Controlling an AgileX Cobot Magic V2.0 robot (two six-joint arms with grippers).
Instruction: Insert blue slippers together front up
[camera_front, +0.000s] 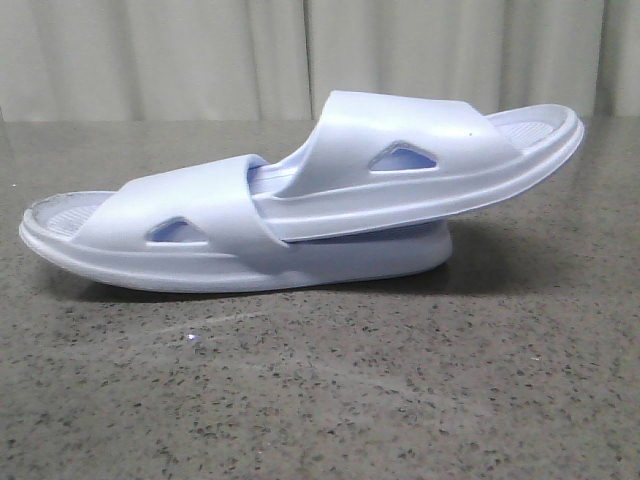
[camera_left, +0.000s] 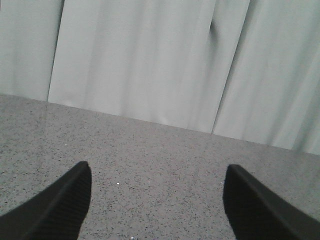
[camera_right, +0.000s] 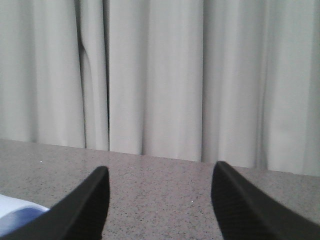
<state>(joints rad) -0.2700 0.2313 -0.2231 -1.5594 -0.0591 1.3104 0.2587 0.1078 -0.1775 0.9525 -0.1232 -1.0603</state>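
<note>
Two pale blue-white slippers lie nested on the grey speckled table in the front view. The lower slipper (camera_front: 180, 235) rests flat with its strap at the left. The upper slipper (camera_front: 420, 155) has its heel end tucked under that strap and tilts up to the right, footbed up. Neither gripper shows in the front view. My left gripper (camera_left: 157, 192) is open and empty over bare table. My right gripper (camera_right: 160, 195) is open and empty; a pale blue slipper edge (camera_right: 17, 215) shows beside one finger.
The grey speckled table (camera_front: 330, 390) stretches all round the slippers. A pale pleated curtain (camera_front: 220, 50) hangs behind the table's far edge, and it also fills the back of both wrist views (camera_left: 150, 60) (camera_right: 165, 75).
</note>
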